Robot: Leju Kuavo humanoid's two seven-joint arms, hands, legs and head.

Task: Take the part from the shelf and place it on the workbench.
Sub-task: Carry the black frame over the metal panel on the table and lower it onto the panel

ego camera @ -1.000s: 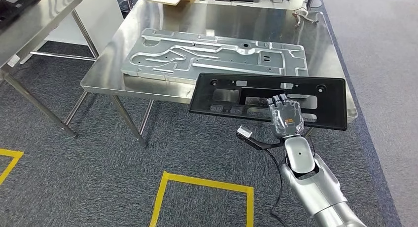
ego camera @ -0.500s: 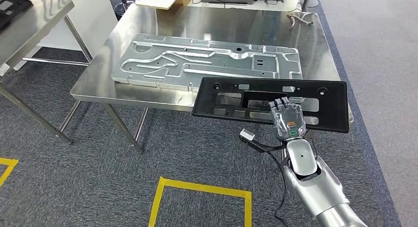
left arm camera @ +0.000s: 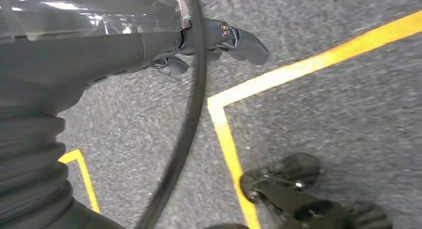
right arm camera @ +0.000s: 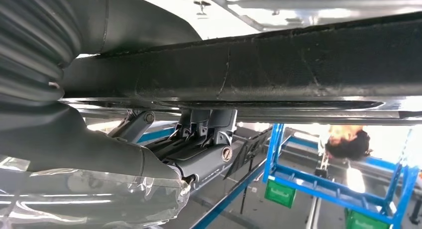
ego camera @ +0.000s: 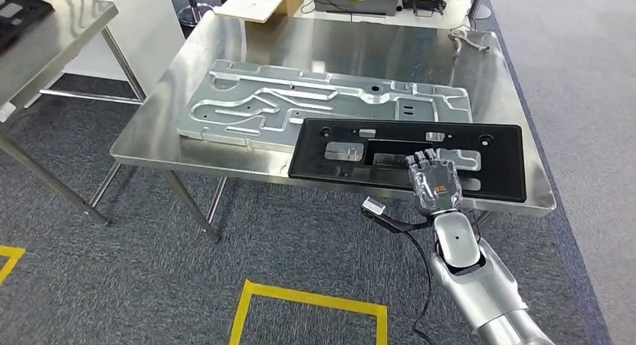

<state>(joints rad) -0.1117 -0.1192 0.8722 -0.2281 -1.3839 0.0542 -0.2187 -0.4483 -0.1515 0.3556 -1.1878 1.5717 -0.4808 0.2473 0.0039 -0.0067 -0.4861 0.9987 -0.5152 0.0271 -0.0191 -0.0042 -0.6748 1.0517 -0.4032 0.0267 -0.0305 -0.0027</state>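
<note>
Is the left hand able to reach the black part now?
Probably not. The left hand hangs low over the carpet, while the black part is up at the workbench edge, held by the right hand.

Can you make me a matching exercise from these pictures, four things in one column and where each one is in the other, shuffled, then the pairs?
Things:
1. black part
2. silver metal plate
3. right hand
4. yellow tape

Places:
A. on the grey carpet, in front of the workbench
B. lying flat in the middle of the workbench
C. over the workbench's near edge, held
D. gripping the black part's near edge

Pairs: 1-C, 2-B, 3-D, 4-A
</note>
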